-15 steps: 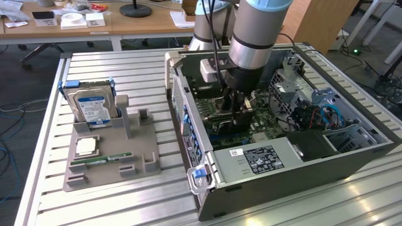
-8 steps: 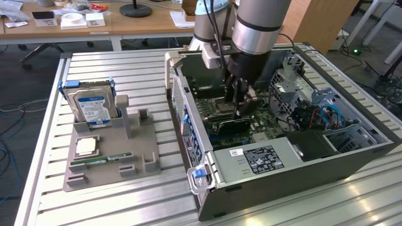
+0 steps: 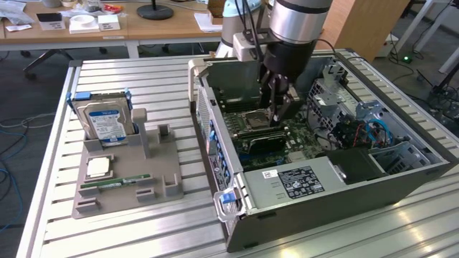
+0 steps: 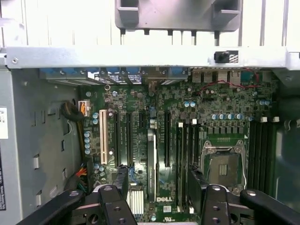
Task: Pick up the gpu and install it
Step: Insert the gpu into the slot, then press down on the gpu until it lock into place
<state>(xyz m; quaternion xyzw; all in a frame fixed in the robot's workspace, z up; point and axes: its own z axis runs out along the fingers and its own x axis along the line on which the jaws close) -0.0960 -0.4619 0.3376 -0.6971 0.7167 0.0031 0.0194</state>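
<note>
Seen from the wrist, the gpu (image 4: 151, 159) is a thin card standing on edge in a slot of the motherboard (image 4: 140, 108), its pale upper edge facing the camera. My gripper (image 4: 158, 185) hangs just above it, open, with a black finger (image 4: 121, 180) on either side and a gap to the card on both. In the exterior view the gripper (image 3: 277, 114) reaches down into the open computer case (image 3: 215, 140), over the middle of the board beside the processor socket (image 3: 257, 115), and leaves the card in view.
On the exterior view's left, a grey parts holder (image 3: 154, 161) carries a blue-and-white hard drive (image 3: 106, 121), a processor chip (image 3: 98, 166) and a green memory stick (image 3: 115, 183). The power supply (image 3: 301, 180) and drive cage (image 3: 401, 153) crowd the case's near and right sides.
</note>
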